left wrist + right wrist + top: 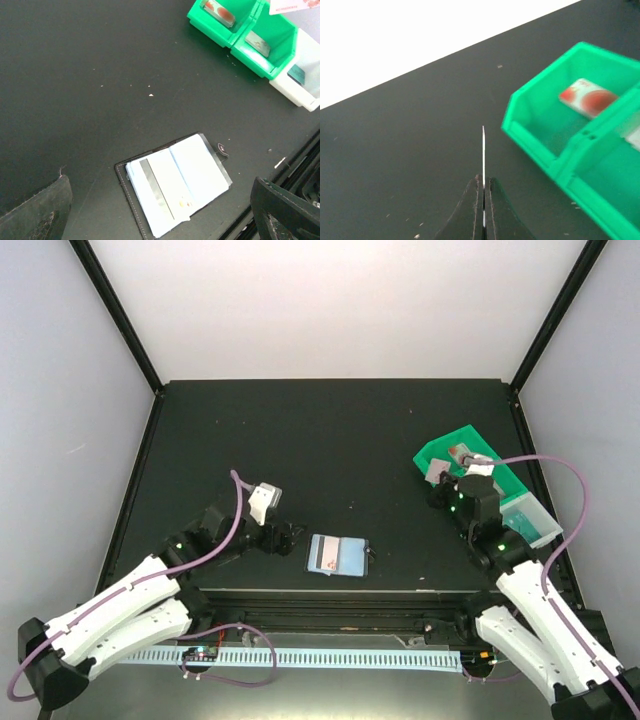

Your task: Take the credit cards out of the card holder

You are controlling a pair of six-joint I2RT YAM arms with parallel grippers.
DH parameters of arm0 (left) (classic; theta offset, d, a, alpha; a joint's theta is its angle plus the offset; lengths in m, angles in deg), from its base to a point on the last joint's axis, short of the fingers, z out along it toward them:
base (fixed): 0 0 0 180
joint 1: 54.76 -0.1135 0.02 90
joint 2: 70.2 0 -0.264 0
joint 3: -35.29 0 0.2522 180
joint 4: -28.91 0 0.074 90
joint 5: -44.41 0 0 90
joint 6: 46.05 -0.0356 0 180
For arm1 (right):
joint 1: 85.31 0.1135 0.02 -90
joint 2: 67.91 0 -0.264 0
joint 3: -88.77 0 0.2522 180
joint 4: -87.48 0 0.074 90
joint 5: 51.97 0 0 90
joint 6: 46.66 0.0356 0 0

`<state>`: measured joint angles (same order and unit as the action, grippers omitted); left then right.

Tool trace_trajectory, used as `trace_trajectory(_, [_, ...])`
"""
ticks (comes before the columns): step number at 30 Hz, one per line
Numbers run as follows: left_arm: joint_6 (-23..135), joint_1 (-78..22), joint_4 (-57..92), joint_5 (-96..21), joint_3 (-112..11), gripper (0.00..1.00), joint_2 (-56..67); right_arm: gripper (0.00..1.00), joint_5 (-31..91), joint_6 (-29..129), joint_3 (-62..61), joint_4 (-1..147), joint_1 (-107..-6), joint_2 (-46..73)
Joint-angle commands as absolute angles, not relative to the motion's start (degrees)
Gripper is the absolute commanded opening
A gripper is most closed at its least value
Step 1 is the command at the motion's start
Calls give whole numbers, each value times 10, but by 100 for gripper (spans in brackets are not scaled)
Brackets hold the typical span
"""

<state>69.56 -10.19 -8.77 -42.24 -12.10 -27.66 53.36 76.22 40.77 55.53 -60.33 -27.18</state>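
Observation:
The black card holder lies open and flat near the table's front edge, its pale lining up. In the left wrist view the card holder has credit cards lying on it, the top one pale with a grey stripe. My left gripper hovers just left of the holder, open and holding nothing, with one finger on each side of the view. My right gripper is shut on a thin pale credit card seen edge-on. This right gripper is at the left edge of the green tray.
The green tray has compartments; a card with red marks lies in the far one and another card in the second. A clear bin with a teal card adjoins it. The table's front rail runs just in front of the holder.

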Motion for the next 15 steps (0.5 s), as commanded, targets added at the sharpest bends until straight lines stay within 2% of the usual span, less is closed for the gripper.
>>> trace_trajectory(1, [681, -107, -94, -390, -139, 99, -294, 1, 597, 763, 355, 474, -652, -288])
trace_trajectory(9, [684, -111, -91, -384, -132, 99, -296, 1, 642, 753, 356, 479, -743, -293])
trace_trajectory(15, [686, -117, -95, -373, -141, 99, -272, 1, 552, 758, 368, 536, -845, -217])
